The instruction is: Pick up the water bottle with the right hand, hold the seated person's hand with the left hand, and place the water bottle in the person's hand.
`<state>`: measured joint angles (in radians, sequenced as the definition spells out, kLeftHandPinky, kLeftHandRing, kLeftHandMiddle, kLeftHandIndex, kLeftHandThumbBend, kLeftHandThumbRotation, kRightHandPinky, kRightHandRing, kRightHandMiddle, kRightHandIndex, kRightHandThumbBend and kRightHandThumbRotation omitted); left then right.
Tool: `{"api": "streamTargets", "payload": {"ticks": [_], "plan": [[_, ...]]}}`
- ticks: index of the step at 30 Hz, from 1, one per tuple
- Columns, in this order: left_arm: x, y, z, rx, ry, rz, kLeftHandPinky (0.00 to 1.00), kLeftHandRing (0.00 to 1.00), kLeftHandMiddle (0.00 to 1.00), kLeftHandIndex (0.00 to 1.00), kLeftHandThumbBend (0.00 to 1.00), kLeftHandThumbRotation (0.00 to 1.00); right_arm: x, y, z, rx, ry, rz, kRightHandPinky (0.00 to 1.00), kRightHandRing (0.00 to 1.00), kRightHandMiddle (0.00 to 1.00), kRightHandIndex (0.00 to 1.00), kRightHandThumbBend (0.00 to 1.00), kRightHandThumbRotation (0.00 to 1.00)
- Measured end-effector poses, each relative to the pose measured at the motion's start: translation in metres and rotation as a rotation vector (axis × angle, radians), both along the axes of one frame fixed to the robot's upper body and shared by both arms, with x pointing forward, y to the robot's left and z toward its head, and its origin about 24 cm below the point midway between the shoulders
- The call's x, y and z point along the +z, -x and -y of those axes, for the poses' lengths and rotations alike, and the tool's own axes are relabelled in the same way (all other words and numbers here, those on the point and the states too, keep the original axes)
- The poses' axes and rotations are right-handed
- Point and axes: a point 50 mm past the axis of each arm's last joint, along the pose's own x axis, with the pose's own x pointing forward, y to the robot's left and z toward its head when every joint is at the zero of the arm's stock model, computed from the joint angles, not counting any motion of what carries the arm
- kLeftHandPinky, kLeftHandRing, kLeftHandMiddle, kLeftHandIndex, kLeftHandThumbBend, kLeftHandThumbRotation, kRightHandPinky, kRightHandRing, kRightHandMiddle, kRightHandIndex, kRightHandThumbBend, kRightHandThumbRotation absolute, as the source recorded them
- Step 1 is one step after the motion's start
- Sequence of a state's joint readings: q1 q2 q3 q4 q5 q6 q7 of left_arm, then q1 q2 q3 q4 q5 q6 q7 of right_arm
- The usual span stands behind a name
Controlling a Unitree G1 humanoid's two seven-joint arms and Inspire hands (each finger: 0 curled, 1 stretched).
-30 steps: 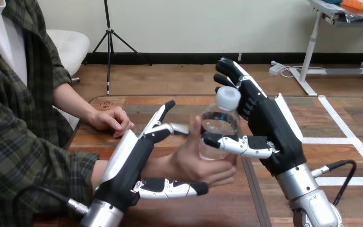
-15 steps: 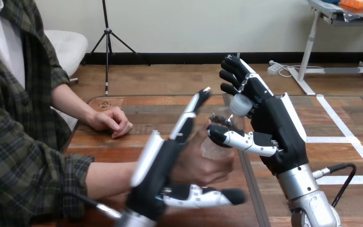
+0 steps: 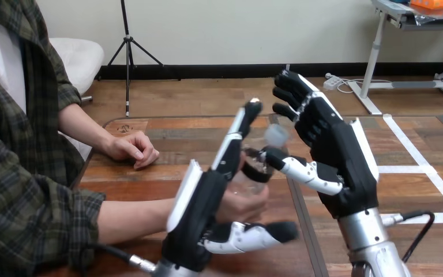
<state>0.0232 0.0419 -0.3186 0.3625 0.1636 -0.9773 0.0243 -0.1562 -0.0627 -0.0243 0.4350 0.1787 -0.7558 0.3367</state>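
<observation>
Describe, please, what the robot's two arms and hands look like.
Both the left hand and the right hand are black, with white shells and black-and-white jointed fingers. Each sits on a round silver forearm, with a black cable plugged in near the wrist.

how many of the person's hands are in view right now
2. One hand rests on the table at the view's left. The other hand is at the base of the bottle, partly hidden behind the left hand.

A person's curled hand (image 3: pixel 128 147) rests on the wooden table (image 3: pixel 173 130).
</observation>
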Motion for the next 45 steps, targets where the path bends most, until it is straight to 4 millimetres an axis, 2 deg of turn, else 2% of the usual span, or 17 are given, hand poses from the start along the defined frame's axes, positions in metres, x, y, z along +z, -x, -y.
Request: {"api": "streamTargets", "payload": {"ticks": [7,12,25,36,42,45], "plan": [[-0.005,0.000,-0.007,0.056,0.021,-0.009,1.00,1.00,1.00,1.00,0.84,0.75,-0.004,0.004,0.000,-0.024,-0.024,-0.013,0.81,0.86,0.87,0.84,0.73,0.35],[-0.007,0.000,-0.011,0.090,0.023,-0.014,1.00,1.00,1.00,1.00,0.82,0.80,-0.007,0.007,0.000,-0.036,-0.033,-0.016,0.80,0.85,0.86,0.83,0.71,0.37],[-0.010,0.003,-0.013,0.113,0.023,-0.011,1.00,1.00,1.00,1.00,0.66,0.89,-0.007,0.009,0.002,-0.046,-0.034,-0.009,0.76,0.83,0.84,0.81,0.68,0.40],[-0.008,0.003,-0.009,0.116,0.054,0.000,1.00,1.00,1.00,1.00,0.62,0.97,-0.006,0.009,0.003,-0.055,-0.037,0.004,0.73,0.81,0.83,0.81,0.66,0.41],[-0.007,0.004,-0.007,0.118,0.063,0.007,1.00,1.00,1.00,1.00,0.54,0.99,-0.006,0.010,0.003,-0.060,-0.040,0.010,0.72,0.80,0.82,0.80,0.65,0.40],[-0.007,0.005,-0.006,0.119,0.063,0.008,1.00,1.00,1.00,1.00,0.46,1.00,-0.007,0.011,0.003,-0.061,-0.042,0.009,0.71,0.79,0.82,0.79,0.65,0.40]]}}
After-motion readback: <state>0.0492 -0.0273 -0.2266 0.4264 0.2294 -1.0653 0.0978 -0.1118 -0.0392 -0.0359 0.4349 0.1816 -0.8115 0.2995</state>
